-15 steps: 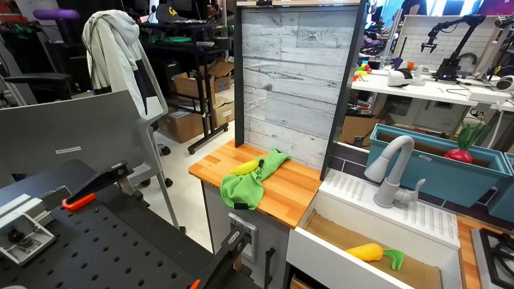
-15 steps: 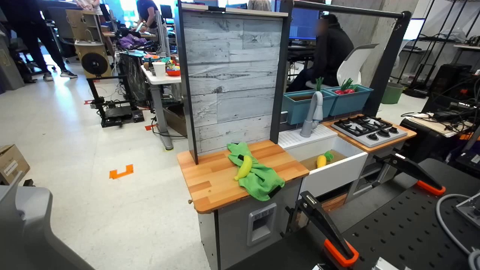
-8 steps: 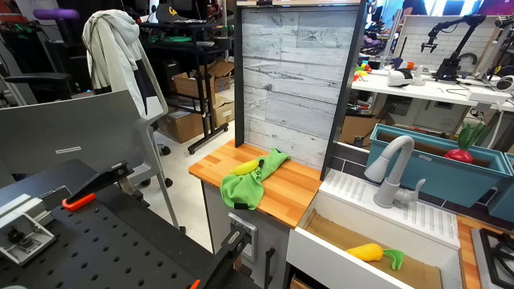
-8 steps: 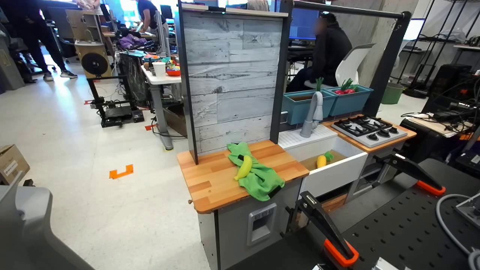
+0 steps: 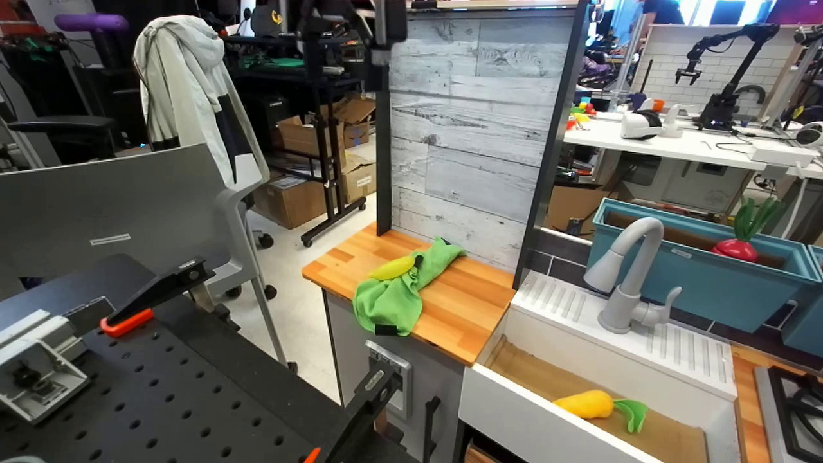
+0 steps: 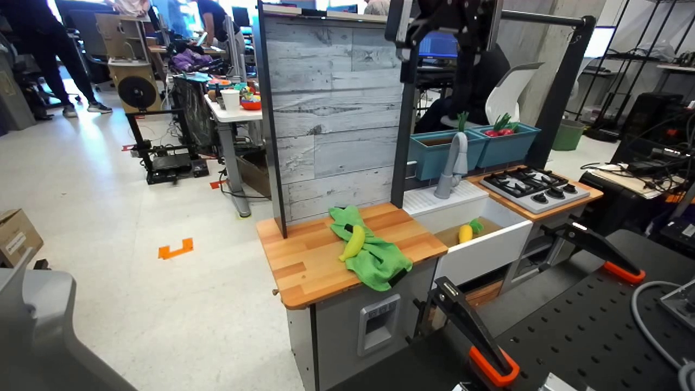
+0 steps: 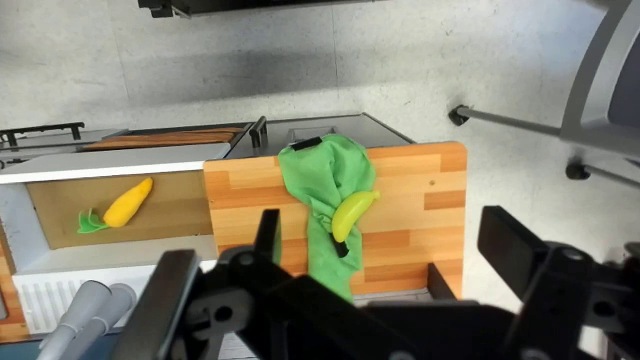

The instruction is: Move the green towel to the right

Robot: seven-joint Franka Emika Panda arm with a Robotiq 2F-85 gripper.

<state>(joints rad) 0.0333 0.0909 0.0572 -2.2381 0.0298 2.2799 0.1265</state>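
The green towel [image 5: 393, 308] lies bunched lengthwise across a wooden countertop [image 5: 466, 315], its front end hanging over the front edge. It also shows in an exterior view [image 6: 377, 266] and in the wrist view [image 7: 325, 172]. A yellow toy banana [image 5: 392, 269] rests on the towel's middle, also seen in the wrist view [image 7: 352, 216]. My gripper [image 7: 381, 222] is open and empty, with its fingers wide apart. It is high above the countertop, touching nothing, at the top of both exterior views [image 5: 344, 72] [image 6: 436, 76]. The towel's back end is partly hidden by the gripper in the wrist view.
A grey wood-look panel [image 5: 476, 135] stands upright behind the countertop. Beside it is a white sink [image 5: 540, 431] holding a yellow toy vegetable [image 5: 585, 405], with a grey faucet [image 5: 633, 270] and teal planter [image 5: 694, 273]. A stove [image 6: 532, 187] lies beyond. Clamps [image 6: 472, 320] stand on the black table.
My gripper has come into view at the top of both exterior views. The towel, banana and sink contents have not moved.
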